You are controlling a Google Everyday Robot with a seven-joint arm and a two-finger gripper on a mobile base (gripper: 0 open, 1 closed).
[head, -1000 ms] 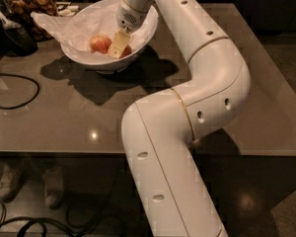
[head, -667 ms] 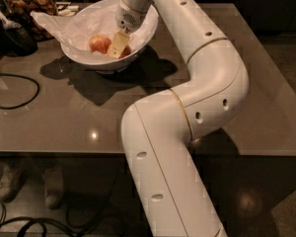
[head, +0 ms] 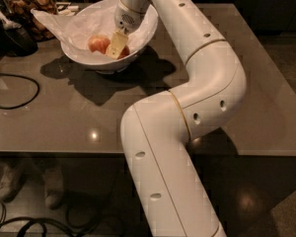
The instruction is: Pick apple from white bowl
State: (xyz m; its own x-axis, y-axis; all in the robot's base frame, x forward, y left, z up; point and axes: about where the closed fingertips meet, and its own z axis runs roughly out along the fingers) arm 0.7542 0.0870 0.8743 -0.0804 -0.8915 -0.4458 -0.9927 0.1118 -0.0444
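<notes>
Far back on the left of the worktop (head: 84, 117) sits the white bowl (head: 76, 52), with crinkly white paper (head: 56, 21) inside it. Down in the bowl lies the apple (head: 97, 43), round and yellow-orange with a pink cheek. Just to its right the pincer (head: 117, 45) reaches down into the bowl from the big white arm (head: 207, 78). Its tip is right beside the apple and may be touching it. I cannot tell if the closed pincer is squeezing anything. A bit of something redder (head: 125, 51) peeks out on the right of the pincer; it may be another apple.

I think the apple is hard and not heavy. Its skin is smooth, so it can roll or slip. It can bruise if it is squeezed too hard. The paper under it is soft and may slide. The best place to hold the apple looks like its fat middle, from the left side and the right side, with a gentle but firm squeeze.
</notes>
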